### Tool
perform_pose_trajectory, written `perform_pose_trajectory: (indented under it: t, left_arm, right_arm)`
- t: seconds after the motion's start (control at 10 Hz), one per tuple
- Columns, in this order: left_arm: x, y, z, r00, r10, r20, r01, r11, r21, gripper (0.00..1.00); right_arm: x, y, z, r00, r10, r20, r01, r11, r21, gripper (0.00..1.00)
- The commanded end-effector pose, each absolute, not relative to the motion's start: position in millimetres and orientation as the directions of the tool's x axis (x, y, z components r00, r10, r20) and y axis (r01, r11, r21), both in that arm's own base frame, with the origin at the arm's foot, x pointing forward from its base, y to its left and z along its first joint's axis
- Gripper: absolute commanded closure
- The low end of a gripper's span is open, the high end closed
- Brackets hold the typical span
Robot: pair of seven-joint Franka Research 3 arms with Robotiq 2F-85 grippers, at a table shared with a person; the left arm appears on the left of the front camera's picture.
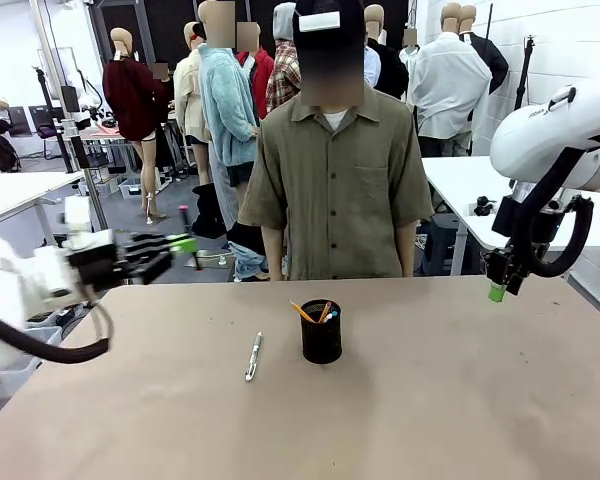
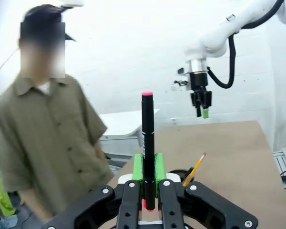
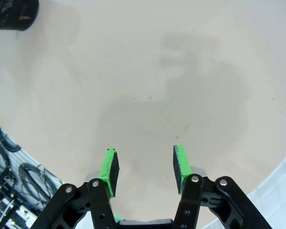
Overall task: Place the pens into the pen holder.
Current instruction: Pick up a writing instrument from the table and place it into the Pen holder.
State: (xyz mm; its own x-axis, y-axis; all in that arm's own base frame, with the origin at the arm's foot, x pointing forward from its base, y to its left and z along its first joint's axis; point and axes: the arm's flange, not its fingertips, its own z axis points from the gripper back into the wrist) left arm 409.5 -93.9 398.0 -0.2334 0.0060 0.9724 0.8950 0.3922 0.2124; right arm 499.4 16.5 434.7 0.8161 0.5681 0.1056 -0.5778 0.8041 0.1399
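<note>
Fingers (image 2: 137, 168) of left gripper (image 2: 148, 164) clamped low on dark pen (image 2: 148, 138), held upright; right gripper (image 3: 146, 162) apart, empty.
Silver pen (image 1: 253, 356) lies on table left of holder (image 1: 321, 345), pencil (image 1: 301, 311) inside; probably light, stiff, slick, so you'd pinch it mid-barrel.

Left tool (image 2: 148, 168) clamping dark pen (image 2: 148, 129) (pink-tipped), upright

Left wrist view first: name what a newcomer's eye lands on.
The left gripper clamps a dark pen with a pink tip, in the air at the robot's left. In the middle, the pen holder holds a yellow pencil; a silver pen lies on the table left of it.
</note>
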Motion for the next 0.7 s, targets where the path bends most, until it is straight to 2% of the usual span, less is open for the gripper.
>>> perform_pose_trajectory:
  t: [0.0,0.4,0.5,0.6]
  left_arm:
    - [401,-155,413,-0.223,-0.043,0.974,0.899,0.376,0.223,1.00]
    - [438,-244,435,-0.190,-0.084,0.978,0.958,0.204,0.204,1.00]
    - [440,-257,436,-0.074,-0.290,0.954,0.931,0.322,0.170,1.00]
    - [419,-236,438,-0.222,-0.057,0.973,0.945,0.234,0.230,1.00]
  right_arm:
    - [497,15,433,0.813,0.573,0.108,-0.583,0.801,0.135,0.41]
    - [497,15,433,0.813,0.573,0.108,-0.583,0.801,0.135,0.41]
    - [497,15,433,0.813,0.573,0.108,-0.583,0.801,0.135,0.41]
    - [497,15,433,0.813,0.573,0.108,-0.583,0.801,0.135,0.41]
